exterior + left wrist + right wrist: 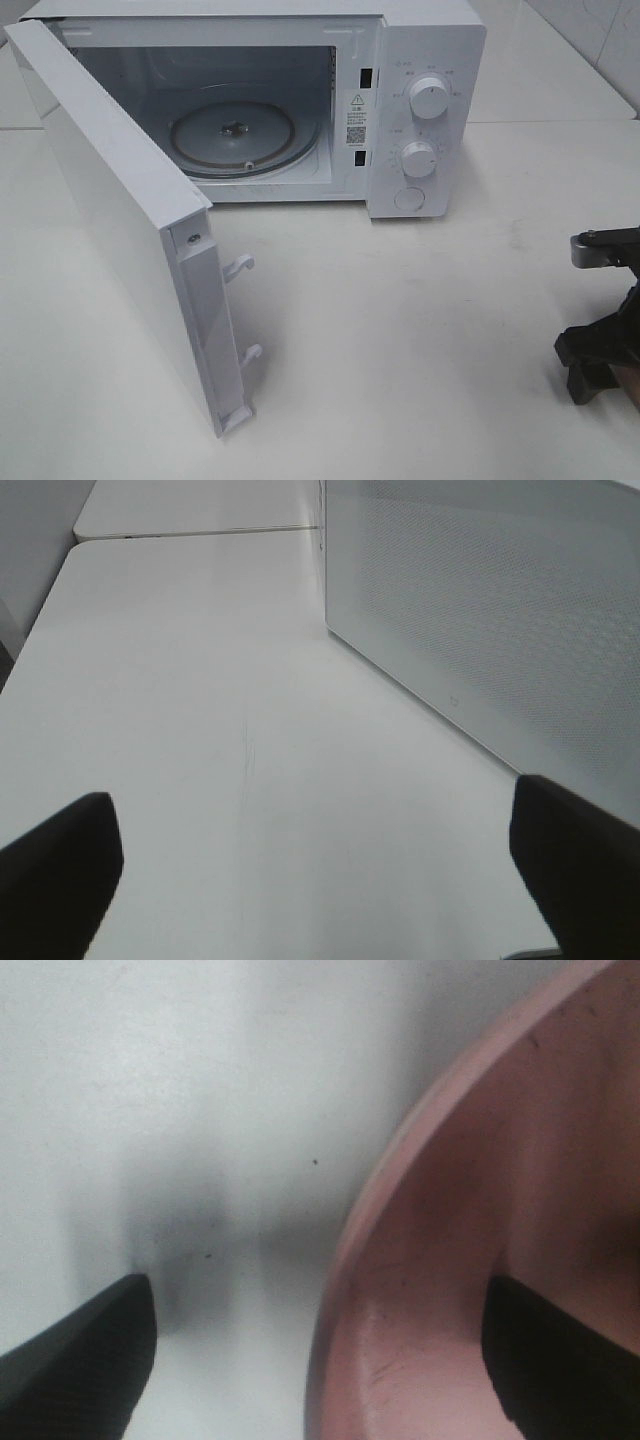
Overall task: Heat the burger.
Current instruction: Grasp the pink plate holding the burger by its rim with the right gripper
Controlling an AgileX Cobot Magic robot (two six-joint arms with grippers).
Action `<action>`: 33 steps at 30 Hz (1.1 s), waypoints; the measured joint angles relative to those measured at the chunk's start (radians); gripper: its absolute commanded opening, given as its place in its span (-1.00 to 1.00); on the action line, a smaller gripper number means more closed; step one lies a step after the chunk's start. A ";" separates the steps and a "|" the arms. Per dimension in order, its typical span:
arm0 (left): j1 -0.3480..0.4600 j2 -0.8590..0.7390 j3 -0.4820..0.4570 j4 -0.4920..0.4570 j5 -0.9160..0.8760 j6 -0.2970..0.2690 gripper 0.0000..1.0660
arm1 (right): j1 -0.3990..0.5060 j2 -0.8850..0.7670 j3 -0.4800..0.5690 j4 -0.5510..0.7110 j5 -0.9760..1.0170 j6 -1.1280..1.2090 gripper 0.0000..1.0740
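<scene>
A: Burger? We can't see it in any view.
B: Right gripper, jaws apart, straddles the pink plate rim, so it's probably there. Left gripper is spread too, by the microwave door.

Pink plate cropped (blurry), right pincer cut off

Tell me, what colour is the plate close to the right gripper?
The plate is plain pink, without pattern; the right wrist view shows it best.
</scene>
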State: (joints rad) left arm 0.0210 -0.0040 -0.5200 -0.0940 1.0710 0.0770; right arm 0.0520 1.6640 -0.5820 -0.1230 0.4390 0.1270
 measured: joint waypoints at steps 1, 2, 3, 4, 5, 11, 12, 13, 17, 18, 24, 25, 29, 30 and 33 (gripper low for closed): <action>0.000 0.000 0.000 0.000 0.000 0.000 0.83 | 0.000 0.000 0.000 -0.008 0.001 0.000 0.37; 0.000 0.000 0.000 0.000 0.000 0.000 0.83 | 0.000 0.000 0.000 -0.008 0.001 0.000 0.37; 0.000 0.000 0.000 0.000 0.000 0.000 0.83 | 0.000 0.000 0.000 -0.011 0.001 0.000 0.30; 0.000 0.000 0.000 0.000 0.000 0.000 0.83 | -0.003 0.000 0.000 -0.022 0.002 0.000 0.16; 0.000 0.000 0.000 0.000 0.000 0.000 0.83 | -0.003 0.000 0.000 -0.022 0.002 0.000 0.16; 0.000 0.000 0.000 0.000 0.000 0.000 0.83 | -0.003 0.002 -0.001 -0.026 0.000 0.008 -0.38; 0.000 0.000 0.000 0.000 0.000 0.000 0.83 | -0.003 0.002 -0.001 -0.028 -0.001 0.009 -0.66; 0.000 0.000 0.000 0.000 0.000 0.000 0.83 | -0.003 0.002 -0.001 -0.028 -0.001 0.009 -0.66; 0.000 0.000 0.000 0.000 0.000 0.000 0.83 | -0.004 -0.002 -0.001 -0.046 0.003 0.011 -1.00; 0.000 0.000 0.000 0.000 0.000 0.000 0.83 | -0.004 -0.002 -0.001 -0.046 0.003 0.011 -1.00; 0.000 0.000 0.000 0.000 0.000 0.000 0.83 | -0.004 -0.002 -0.005 -0.060 0.003 0.049 -1.00; 0.000 0.000 0.000 0.000 0.000 0.000 0.83 | -0.001 -0.002 -0.005 -0.065 0.003 0.062 -1.00; 0.000 0.000 0.000 0.000 0.000 0.000 0.83 | 0.001 -0.002 -0.007 -0.085 0.010 0.104 -1.00; 0.000 0.000 0.000 0.000 0.000 0.000 0.83 | 0.003 -0.002 -0.010 -0.102 0.014 0.136 -1.00; 0.000 0.000 0.000 0.000 0.000 0.000 0.83 | 0.010 -0.002 -0.013 -0.140 0.030 0.173 -1.00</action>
State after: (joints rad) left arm 0.0210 -0.0040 -0.5200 -0.0940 1.0710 0.0770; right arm 0.0620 1.6620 -0.5950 -0.2630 0.4690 0.3000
